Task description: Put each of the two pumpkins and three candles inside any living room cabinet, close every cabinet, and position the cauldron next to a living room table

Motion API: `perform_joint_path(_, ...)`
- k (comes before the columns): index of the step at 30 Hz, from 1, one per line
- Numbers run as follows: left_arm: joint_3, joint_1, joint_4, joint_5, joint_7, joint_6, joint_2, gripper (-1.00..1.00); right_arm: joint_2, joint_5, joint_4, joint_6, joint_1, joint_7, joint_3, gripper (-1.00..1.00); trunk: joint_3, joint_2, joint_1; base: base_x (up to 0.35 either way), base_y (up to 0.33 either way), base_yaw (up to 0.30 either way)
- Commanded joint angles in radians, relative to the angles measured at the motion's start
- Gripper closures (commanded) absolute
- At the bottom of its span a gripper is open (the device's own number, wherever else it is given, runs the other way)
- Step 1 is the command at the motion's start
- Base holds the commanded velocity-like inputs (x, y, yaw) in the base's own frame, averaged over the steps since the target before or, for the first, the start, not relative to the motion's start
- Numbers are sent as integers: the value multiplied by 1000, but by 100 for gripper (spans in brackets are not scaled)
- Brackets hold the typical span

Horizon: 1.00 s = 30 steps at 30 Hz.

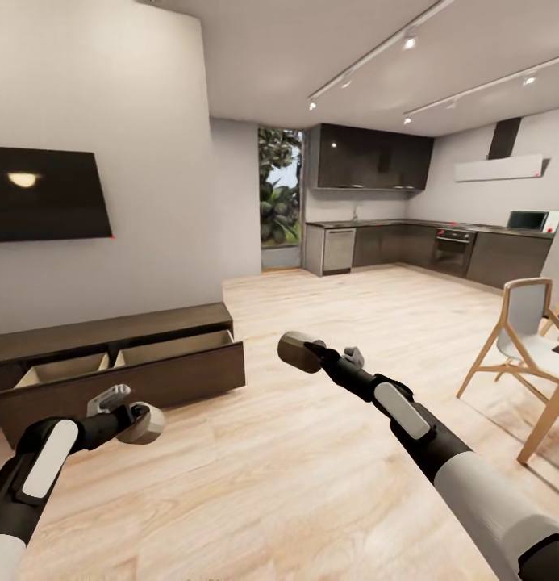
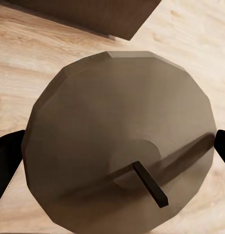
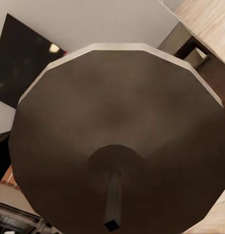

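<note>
Candles: left end effector point(image 1: 142, 424) pinching one point(image 2: 117, 141) | right end effector point(image 1: 299, 352) pinching another point(image 3: 117, 136) | cabinet point(image 1: 118, 367) drawers open

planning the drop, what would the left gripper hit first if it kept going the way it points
Probably the bare wood floor, just short of the open cabinet drawer front. The left gripper, holding a candle, points down at floor; depth is unclear.

We count two candles, one point(image 1: 144, 425) in the left gripper point(image 1: 134, 420) and one point(image 1: 298, 352) in the right gripper point(image 1: 311, 352), one cabinet point(image 1: 110, 363) with two open drawers, one wall television point(image 1: 45, 194) and two wooden chairs point(image 1: 517, 339)
</note>
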State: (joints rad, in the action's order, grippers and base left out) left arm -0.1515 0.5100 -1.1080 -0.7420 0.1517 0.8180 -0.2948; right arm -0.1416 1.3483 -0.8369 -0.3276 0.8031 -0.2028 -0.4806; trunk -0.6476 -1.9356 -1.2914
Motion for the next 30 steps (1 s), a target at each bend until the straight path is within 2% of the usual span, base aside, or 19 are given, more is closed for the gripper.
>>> perform_joint_path(1, 0, 1, -1, -13, 9, 4, 0, 100, -1, 8, -1, -1, 1, -1, -3, 100, 1, 7, 4, 0, 0, 239)
perform_joint_path(5, 0, 1, -1, -13, 9, 4, -1, 100, -1, 8, 0, -2, 1, 0, -3, 100, 10, 35, 19, 0, 0, 239)
perform_joint_path(14, 0, 1, -1, -13, 9, 4, -1, 100, -1, -30, 1, -2, 1, 12, -1, 100, 30, 98, 54, 0, 0, 239)
perform_joint_path(30, 0, 1, -1, -14, 9, 4, 0, 100, -1, -34, 1, -2, 1, 43, -2, 100, 66, 210, 115, 0, 0, 239)
